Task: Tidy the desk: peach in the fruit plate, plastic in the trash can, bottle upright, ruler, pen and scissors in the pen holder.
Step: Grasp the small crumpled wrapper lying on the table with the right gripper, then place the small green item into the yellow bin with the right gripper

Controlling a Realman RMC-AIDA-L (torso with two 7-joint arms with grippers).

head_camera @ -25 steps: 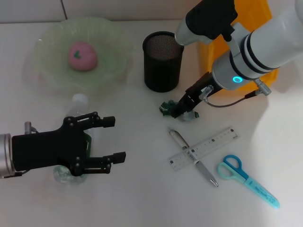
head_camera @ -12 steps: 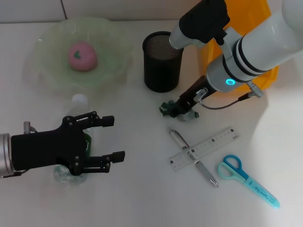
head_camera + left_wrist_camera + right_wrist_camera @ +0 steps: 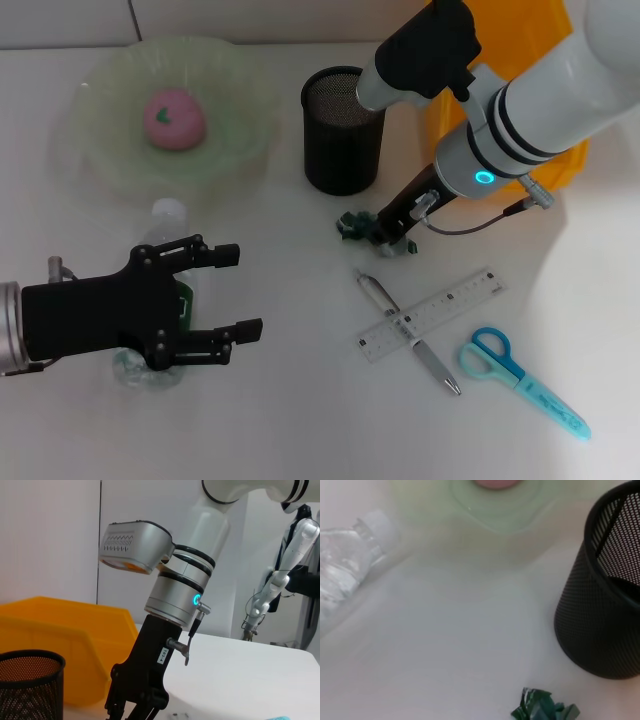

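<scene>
A crumpled green plastic scrap (image 3: 356, 226) lies on the table in front of the black mesh pen holder (image 3: 344, 130). My right gripper (image 3: 383, 229) is low beside the scrap, closing, with its fingertips right at it. The scrap also shows in the right wrist view (image 3: 544, 710). The pink peach (image 3: 174, 118) sits in the green fruit plate (image 3: 110, 160). A clear bottle (image 3: 167, 222) lies on its side under my left gripper (image 3: 238, 291), which is open and empty. The pen (image 3: 408, 333), ruler (image 3: 430, 313) and blue scissors (image 3: 522, 381) lie at the front right.
The yellow trash can (image 3: 520, 40) stands at the back right, behind my right arm. The left wrist view shows my right gripper (image 3: 132, 711) in front of the trash can (image 3: 60, 625) and the pen holder (image 3: 27, 685). The pen lies across the ruler.
My right gripper has shifted down, closer onto the green plastic scrap. The left arm has stayed almost still over the bottle.
</scene>
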